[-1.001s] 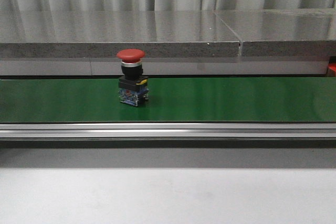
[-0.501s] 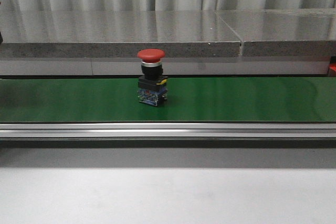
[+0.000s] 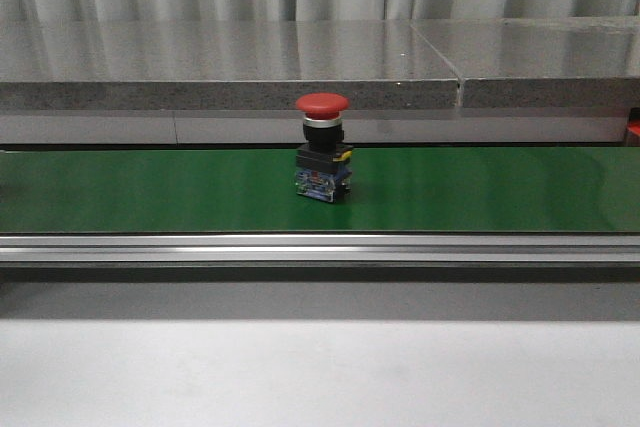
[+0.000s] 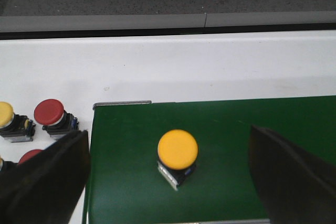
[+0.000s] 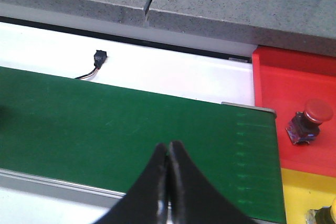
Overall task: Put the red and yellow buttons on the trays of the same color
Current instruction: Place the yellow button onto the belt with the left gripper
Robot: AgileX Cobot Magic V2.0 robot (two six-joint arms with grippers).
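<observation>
A red button (image 3: 322, 146) stands upright on the green belt (image 3: 480, 187) near the middle of the front view; neither gripper shows there. In the left wrist view a yellow button (image 4: 177, 153) stands on the belt (image 4: 252, 129) near its end. My left gripper (image 4: 168, 174) hangs open above it, one dark finger on each side, not touching. My right gripper (image 5: 168, 147) is shut with nothing in it, over the belt's other end. Beside that end lie the red tray (image 5: 294, 93), holding one red button (image 5: 308, 121), and the yellow tray (image 5: 304, 198).
Spare red and yellow buttons (image 4: 50, 119) lie on the white table beside the belt's end under my left arm. A grey stone ledge (image 3: 300, 62) runs behind the belt. A small black connector with wires (image 5: 97, 60) lies on the white surface. A metal rail (image 3: 320, 247) edges the belt's front.
The red button has travelled to the right along the belt, from left of centre to about the middle of the front view.
</observation>
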